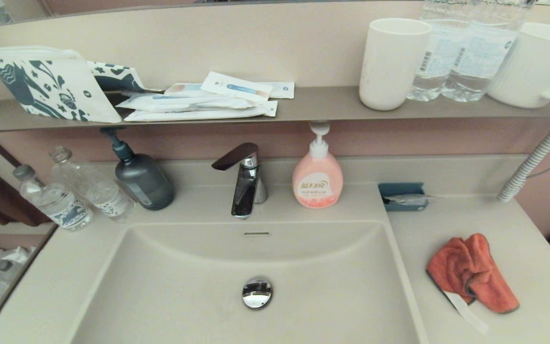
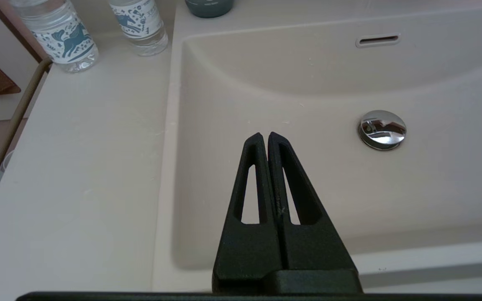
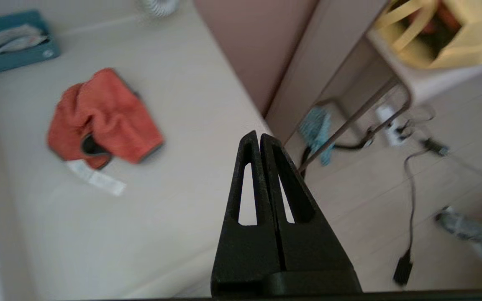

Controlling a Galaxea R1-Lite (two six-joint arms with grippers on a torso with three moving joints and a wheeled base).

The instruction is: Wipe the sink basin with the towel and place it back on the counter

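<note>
Lying crumpled on the counter (image 1: pixel 518 239) to the right of the sink basin (image 1: pixel 184 286), the towel (image 1: pixel 470 272) rests with its white tag (image 1: pixel 466 310) trailing toward the front edge. Nothing touches it. The right gripper (image 3: pixel 260 136) hangs above the counter's outer right edge, well apart from the towel, its fingers pressed together and gripping nothing. The left gripper (image 2: pixel 265 136) hovers over the basin's left part, near the drain plug (image 2: pixel 382 129), fingers likewise closed and empty. Two water bottles (image 2: pixel 57 37) stand on the counter at the basin's far left corner. A faucet (image 1: pixel 244 179) and a pink soap bottle (image 1: pixel 318 177) stand behind the basin.
</note>
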